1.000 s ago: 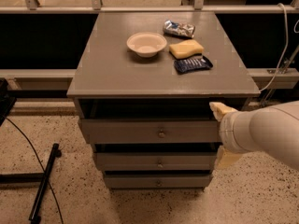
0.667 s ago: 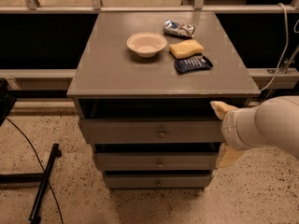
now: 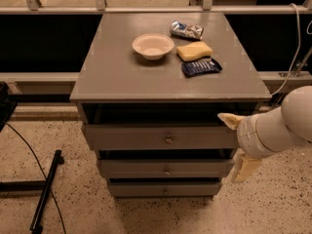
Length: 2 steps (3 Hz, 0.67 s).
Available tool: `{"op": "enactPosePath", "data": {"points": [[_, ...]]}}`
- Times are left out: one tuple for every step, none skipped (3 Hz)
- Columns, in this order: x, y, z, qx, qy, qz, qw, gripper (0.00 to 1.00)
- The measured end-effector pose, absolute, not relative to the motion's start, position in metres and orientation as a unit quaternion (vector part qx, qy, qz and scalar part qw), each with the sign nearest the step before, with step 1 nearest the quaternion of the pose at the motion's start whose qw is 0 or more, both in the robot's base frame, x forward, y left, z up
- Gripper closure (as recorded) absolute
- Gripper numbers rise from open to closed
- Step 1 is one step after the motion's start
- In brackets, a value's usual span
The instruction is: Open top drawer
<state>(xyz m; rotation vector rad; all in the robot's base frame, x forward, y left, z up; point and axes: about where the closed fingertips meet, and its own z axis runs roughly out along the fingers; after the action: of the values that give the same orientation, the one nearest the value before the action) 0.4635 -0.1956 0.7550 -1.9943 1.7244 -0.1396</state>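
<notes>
The top drawer (image 3: 146,137) is the widest of three grey fronts under the cabinet top, with a small round metal knob (image 3: 168,140) at its middle. A dark gap shows between its front and the top above it. My gripper (image 3: 238,143) is at the right end of this drawer front, to the right of the knob. It is open and holds nothing. One cream finger (image 3: 228,119) is by the drawer's upper right corner. The other finger (image 3: 245,167) hangs lower, beside the middle drawer (image 3: 163,169).
On the cabinet top (image 3: 122,77) stand a white bowl (image 3: 152,46), a yellow sponge (image 3: 194,50), a dark blue packet (image 3: 201,67) and a silvery packet (image 3: 186,30). The bottom drawer (image 3: 163,189) is narrowest. A black stand and cable (image 3: 46,189) lie on the floor at left.
My arm has drawn back a little to the right and dipped slightly. The drawers and the things on top have not moved.
</notes>
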Motion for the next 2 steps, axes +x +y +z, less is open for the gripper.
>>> {"op": "enactPosePath", "data": {"points": [[0.4665,-0.1983,0.7450,-0.734,0.631,-0.033,0.251,0.00],[0.4672,-0.1977,0.7426,-0.735,0.629,-0.032,0.250,0.00]]}}
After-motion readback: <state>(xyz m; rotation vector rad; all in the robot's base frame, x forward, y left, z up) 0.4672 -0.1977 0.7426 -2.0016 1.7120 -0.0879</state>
